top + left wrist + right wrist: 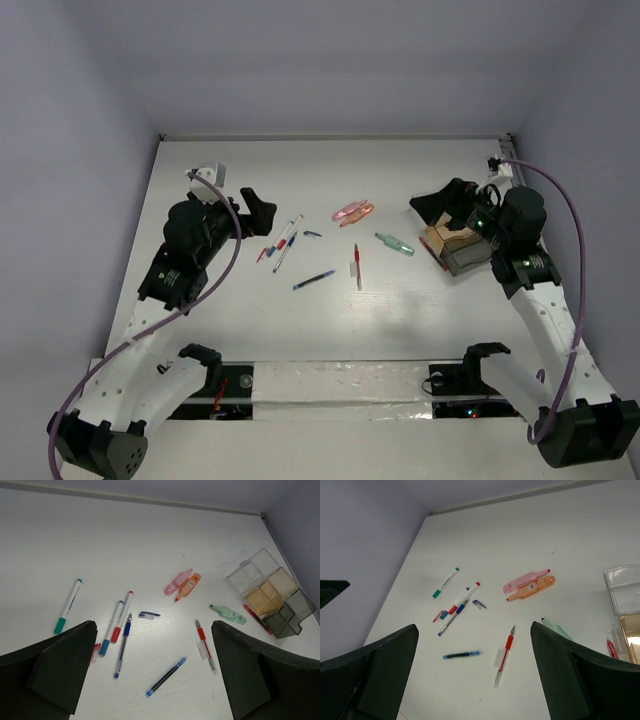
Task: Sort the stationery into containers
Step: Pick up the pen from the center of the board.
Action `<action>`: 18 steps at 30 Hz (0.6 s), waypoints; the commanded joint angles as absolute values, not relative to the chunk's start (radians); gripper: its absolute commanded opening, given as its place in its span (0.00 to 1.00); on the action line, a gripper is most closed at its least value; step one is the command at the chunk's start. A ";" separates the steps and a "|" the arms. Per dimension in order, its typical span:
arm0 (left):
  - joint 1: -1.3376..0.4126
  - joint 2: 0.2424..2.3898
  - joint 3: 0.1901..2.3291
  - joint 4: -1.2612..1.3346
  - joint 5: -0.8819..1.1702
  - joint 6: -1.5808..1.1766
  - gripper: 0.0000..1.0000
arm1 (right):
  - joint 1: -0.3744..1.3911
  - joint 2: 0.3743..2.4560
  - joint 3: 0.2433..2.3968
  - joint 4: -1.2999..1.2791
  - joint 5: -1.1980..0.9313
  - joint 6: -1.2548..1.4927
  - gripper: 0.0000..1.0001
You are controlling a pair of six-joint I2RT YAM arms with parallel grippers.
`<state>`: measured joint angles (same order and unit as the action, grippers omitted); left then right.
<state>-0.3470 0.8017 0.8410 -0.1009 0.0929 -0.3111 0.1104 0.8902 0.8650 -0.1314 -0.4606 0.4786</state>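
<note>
Wide-open jaws are noted on the left end effector [258, 210] and the right end effector [438, 203]; nothing is gripped or touched.

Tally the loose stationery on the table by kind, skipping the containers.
White markers: 3
Highlighters, pink and orange: 2
Blue pens: 2
Red pens: 2
Short green marker: 1
Loose blue cap: 1
Small red piece, partly hidden: 1
Total: 12
</note>
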 commanded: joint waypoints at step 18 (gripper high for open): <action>-0.184 1.461 1.058 -0.207 -0.080 -0.149 0.83 | 0.104 0.798 0.700 0.039 -0.586 0.520 0.91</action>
<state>-0.2050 1.3960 0.9817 -0.1864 -0.0589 -0.1940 0.1104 0.8303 0.7395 -0.0769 -0.5320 0.5022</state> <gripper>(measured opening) 0.916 0.915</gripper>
